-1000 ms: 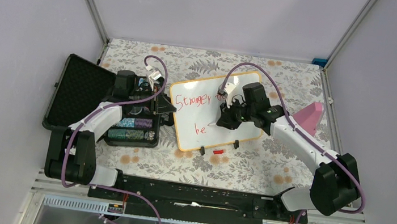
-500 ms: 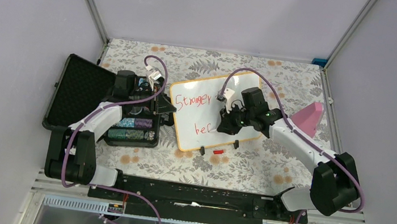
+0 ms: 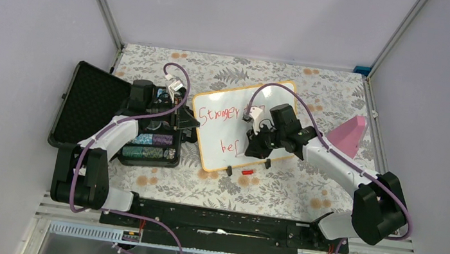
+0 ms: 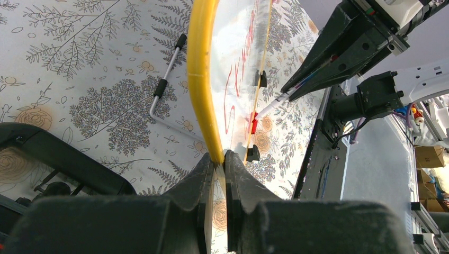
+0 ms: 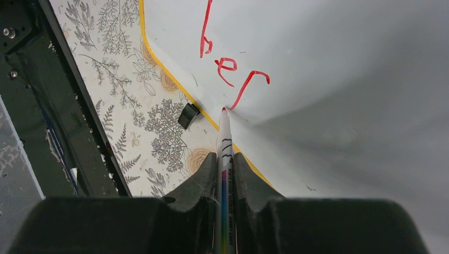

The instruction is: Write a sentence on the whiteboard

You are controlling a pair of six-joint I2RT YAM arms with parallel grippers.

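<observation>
The whiteboard (image 3: 227, 137) lies mid-table, white with a tan frame, red writing "Stronger" above "bes". My left gripper (image 3: 192, 121) is shut on its left edge; in the left wrist view my left gripper (image 4: 219, 157) pinches the yellow frame (image 4: 200, 79). My right gripper (image 3: 251, 144) is shut on a white marker (image 5: 224, 153), whose red tip touches the board (image 5: 344, 63) at the foot of the last red stroke (image 5: 249, 87). Two black clip feet (image 3: 229, 170) sit on the board's near edge. A red marker cap (image 3: 247, 171) lies just below it.
An open black case (image 3: 95, 111) with stacked chips sits left of the board, under my left arm. A pink cone-like object (image 3: 348, 134) stands at the right. A metal handle (image 4: 164, 84) lies on the floral cloth behind the board.
My right gripper moved down with the marker, toward the board's near edge, adding a red stroke after "be". The left gripper has not moved.
</observation>
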